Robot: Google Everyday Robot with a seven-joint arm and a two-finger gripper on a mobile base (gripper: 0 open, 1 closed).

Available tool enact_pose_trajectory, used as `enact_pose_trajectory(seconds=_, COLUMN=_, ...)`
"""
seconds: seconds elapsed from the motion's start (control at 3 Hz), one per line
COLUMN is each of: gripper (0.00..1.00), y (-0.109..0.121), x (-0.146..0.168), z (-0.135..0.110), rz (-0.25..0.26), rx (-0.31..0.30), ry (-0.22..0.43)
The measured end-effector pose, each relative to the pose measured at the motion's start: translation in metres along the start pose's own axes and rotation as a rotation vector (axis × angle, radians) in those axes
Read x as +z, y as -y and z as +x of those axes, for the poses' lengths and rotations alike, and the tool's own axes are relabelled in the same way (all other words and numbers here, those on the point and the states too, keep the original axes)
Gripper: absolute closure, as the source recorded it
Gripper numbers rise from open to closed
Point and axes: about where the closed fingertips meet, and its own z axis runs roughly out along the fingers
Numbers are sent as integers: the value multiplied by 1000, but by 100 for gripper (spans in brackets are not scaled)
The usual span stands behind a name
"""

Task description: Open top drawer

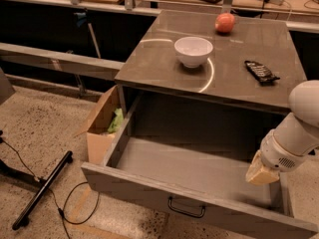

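Note:
The top drawer is a wide grey metal drawer, pulled far out of the cabinet, with its deep grey box showing and nothing in it. A small dark loop handle sits at the centre of its front. My white arm comes in from the right. My gripper, a tan tip at the arm's end, hangs over the drawer's right side, away from the handle.
On the cabinet top stand a white bowl, a red apple and a dark remote-like object. An open cardboard box sits left of the drawer. A black stand leg and cable lie on the floor.

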Motion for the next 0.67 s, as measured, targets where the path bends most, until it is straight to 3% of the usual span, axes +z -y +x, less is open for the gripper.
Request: enact_pose_trajectory(seconds=0.67, gripper=100, y=-26, x=20, z=25, rz=-44, rx=46, ry=-22)
